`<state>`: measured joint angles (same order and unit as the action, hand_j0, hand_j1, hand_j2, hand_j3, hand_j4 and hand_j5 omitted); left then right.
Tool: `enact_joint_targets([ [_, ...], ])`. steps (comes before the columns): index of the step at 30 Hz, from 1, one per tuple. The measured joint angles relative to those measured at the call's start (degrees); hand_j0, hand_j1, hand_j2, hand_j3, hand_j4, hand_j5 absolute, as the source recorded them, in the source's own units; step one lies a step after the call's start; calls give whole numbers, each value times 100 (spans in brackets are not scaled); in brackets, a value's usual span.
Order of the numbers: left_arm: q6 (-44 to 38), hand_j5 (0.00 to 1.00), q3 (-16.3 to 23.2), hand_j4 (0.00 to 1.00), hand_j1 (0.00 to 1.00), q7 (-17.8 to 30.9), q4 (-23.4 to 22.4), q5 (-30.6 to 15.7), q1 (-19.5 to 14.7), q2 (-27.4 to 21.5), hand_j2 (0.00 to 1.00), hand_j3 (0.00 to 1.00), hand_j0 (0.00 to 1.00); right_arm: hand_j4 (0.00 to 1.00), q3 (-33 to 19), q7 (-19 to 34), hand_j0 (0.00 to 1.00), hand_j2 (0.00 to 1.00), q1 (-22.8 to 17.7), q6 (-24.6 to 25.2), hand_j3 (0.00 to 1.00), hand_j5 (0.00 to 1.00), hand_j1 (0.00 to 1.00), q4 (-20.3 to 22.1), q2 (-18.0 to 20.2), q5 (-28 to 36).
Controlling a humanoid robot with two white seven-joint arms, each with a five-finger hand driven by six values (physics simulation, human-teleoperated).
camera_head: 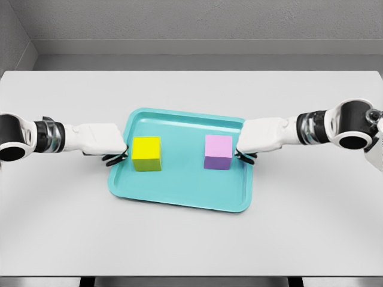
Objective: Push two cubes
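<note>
Yellow cube (146, 153) and pink cube (218, 152) sit well apart on the teal tray (179, 194). My left hand (106, 143) and right hand (254, 139) flank them, fingers curled, holding nothing — an off-centre shove could spin a cube or drag the tray.

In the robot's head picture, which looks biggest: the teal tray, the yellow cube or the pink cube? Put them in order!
1. Flat teal plastic tray, clearly the biggest.
2. Yellow cube and pink cube look about the same size, so I won't rank one above the other.
</note>
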<state>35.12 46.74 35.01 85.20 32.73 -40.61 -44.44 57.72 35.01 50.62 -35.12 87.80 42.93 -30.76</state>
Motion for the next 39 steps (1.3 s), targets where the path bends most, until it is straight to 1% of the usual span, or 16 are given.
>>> enact_joint_targets([
  [8,0,2,11,2,2,0,-92,75,0,163,2,2,2,20,140,13,20,20,88,26,20,20,20,-193,-254,-28],
  [19,1,3,6,3,3,0,-191,81,-70,372,3,3,3,20,186,1,20,20,202,1,20,20,20,-218,-506,-167],
  [26,1,3,5,3,3,1,-203,82,-88,508,3,3,3,23,233,37,23,23,255,26,23,23,23,-214,-678,-203],
  [28,1,3,6,3,3,0,-204,82,-97,536,3,3,3,23,211,19,23,23,272,15,23,23,23,-212,-648,-248],
  [30,1,3,3,3,3,0,-209,82,-105,559,3,3,3,25,158,10,25,25,255,7,25,25,25,-208,-539,-265],
  [34,1,3,-13,3,3,1,-249,82,-123,609,3,3,3,27,-91,3,27,27,202,2,27,27,27,-229,-302,-279],
  [37,1,3,-18,3,3,1,-276,84,-158,650,3,3,3,28,-152,1,28,28,211,0,28,28,28,-465,-298,-293],
  [39,0,3,-20,3,3,1,-290,82,-167,696,3,3,3,28,-163,1,28,28,246,0,28,28,28,-672,-407,-298],
])
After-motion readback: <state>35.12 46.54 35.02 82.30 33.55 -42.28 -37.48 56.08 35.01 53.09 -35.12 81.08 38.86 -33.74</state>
